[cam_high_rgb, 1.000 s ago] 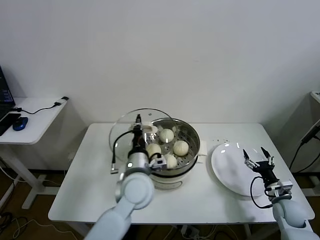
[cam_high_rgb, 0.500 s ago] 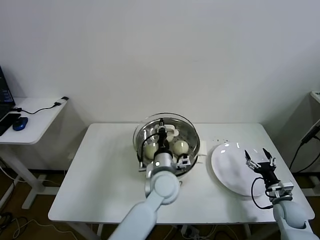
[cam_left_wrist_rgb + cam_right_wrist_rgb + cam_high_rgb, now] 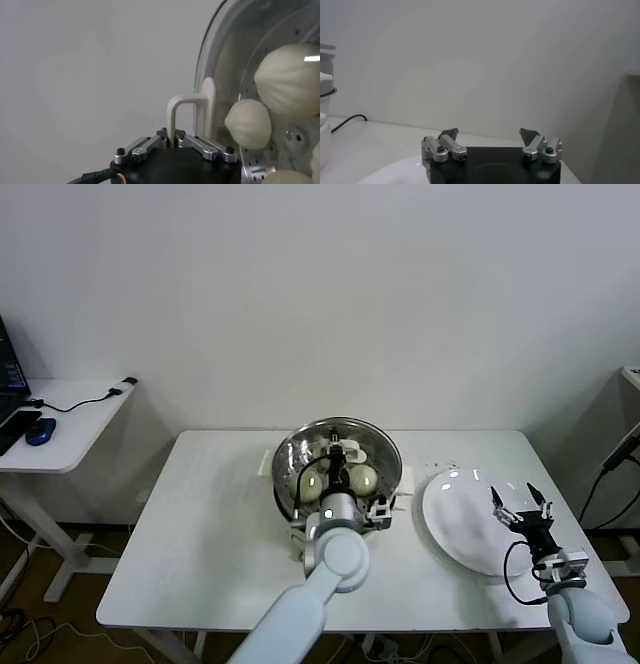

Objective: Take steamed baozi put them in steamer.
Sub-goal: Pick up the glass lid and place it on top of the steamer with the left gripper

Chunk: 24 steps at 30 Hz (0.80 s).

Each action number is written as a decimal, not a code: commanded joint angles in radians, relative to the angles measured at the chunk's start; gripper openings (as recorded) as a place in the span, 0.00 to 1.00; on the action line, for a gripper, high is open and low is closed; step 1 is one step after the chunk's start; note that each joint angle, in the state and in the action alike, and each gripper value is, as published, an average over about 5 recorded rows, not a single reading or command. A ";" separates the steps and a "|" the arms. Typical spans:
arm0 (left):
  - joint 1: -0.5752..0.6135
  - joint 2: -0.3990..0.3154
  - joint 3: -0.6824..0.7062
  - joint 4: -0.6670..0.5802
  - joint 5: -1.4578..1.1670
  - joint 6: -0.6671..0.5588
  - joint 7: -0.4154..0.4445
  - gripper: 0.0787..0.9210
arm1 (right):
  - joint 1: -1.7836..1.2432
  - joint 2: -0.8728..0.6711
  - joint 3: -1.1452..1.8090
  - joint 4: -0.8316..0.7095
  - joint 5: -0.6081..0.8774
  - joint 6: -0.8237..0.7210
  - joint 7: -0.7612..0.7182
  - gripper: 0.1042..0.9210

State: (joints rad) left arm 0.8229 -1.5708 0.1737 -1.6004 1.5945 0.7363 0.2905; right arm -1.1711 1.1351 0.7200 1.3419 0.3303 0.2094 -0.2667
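Note:
The steamer (image 3: 288, 489), a shiny steel pot on a white base, stands mid-table. Cream-white baozi (image 3: 363, 478) lie on its perforated tray (image 3: 295, 142) and show through a round glass lid (image 3: 375, 446) held over the pot. My left gripper (image 3: 339, 454) is shut on the lid's white handle (image 3: 192, 107). In the left wrist view the left gripper (image 3: 171, 139) pinches the handle's leg, with baozi (image 3: 248, 123) behind the glass. My right gripper (image 3: 520, 506) hovers open above the white plate (image 3: 455, 524), holding nothing. The right wrist view shows the right gripper (image 3: 489, 134) spread wide.
The white table (image 3: 190, 534) carries the steamer and the plate. A side desk (image 3: 70, 419) with a blue mouse (image 3: 40, 431) and a cable stands at the far left. The plate's rim (image 3: 395, 172) lies below the right gripper.
My left gripper has carried the glass lid rightward from beside the steamer to directly over it. The right gripper has stayed above the plate.

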 commanded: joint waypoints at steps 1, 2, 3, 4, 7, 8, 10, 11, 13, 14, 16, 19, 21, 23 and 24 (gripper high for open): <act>0.000 -0.012 0.005 0.028 0.000 0.049 -0.010 0.09 | 0.000 0.001 0.005 -0.002 -0.002 0.002 -0.002 0.88; 0.001 -0.011 0.003 0.029 -0.001 0.049 -0.010 0.09 | 0.000 0.001 0.006 -0.003 -0.003 0.002 -0.003 0.88; 0.002 -0.010 0.002 0.029 -0.001 0.049 -0.010 0.09 | 0.000 0.001 0.007 -0.003 -0.003 0.002 -0.003 0.88; 0.003 -0.010 0.001 0.029 -0.002 0.049 -0.010 0.09 | 0.000 0.001 0.007 -0.004 -0.003 0.002 -0.004 0.88; 0.004 -0.008 -0.003 0.030 -0.003 0.049 -0.010 0.09 | 0.000 0.002 0.008 -0.004 -0.003 0.003 -0.006 0.88; 0.004 -0.008 -0.003 0.030 -0.004 0.049 -0.010 0.09 | 0.000 0.003 0.009 -0.005 -0.004 0.003 -0.007 0.88; 0.005 -0.007 -0.004 0.030 -0.008 0.049 -0.009 0.09 | 0.000 0.006 0.011 -0.006 -0.005 0.004 -0.009 0.88; 0.005 -0.007 -0.004 0.030 -0.010 0.049 -0.009 0.09 | 0.000 0.007 0.011 -0.006 -0.006 0.004 -0.010 0.88; 0.007 -0.007 -0.004 0.031 -0.014 0.049 -0.010 0.09 | 0.000 0.010 0.014 -0.008 -0.008 0.005 -0.014 0.88; 0.008 -0.007 -0.004 0.031 -0.015 0.049 -0.009 0.09 | 0.000 0.011 0.015 -0.009 -0.008 0.006 -0.015 0.88; 0.011 -0.007 -0.005 0.032 -0.017 0.049 -0.007 0.09 | 0.000 0.013 0.017 -0.010 -0.010 0.006 -0.018 0.88; 0.014 -0.004 -0.005 0.030 -0.023 0.049 0.001 0.09 | -0.001 0.014 0.019 -0.010 -0.011 0.006 -0.024 0.88; 0.014 -0.003 -0.005 0.028 -0.020 0.049 0.008 0.09 | -0.003 0.013 0.021 -0.009 -0.011 0.006 -0.027 0.88; 0.012 -0.001 -0.006 0.023 -0.008 0.049 0.016 0.09 | -0.004 0.013 0.023 -0.009 -0.011 0.006 -0.029 0.88; 0.011 0.001 -0.006 0.018 -0.001 0.049 0.022 0.09 | -0.004 0.012 0.025 -0.010 -0.011 0.006 -0.029 0.88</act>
State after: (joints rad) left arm 0.8341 -1.5747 0.1679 -1.5729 1.5840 0.7364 0.2840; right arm -1.1747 1.1482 0.7410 1.3320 0.3200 0.2152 -0.2908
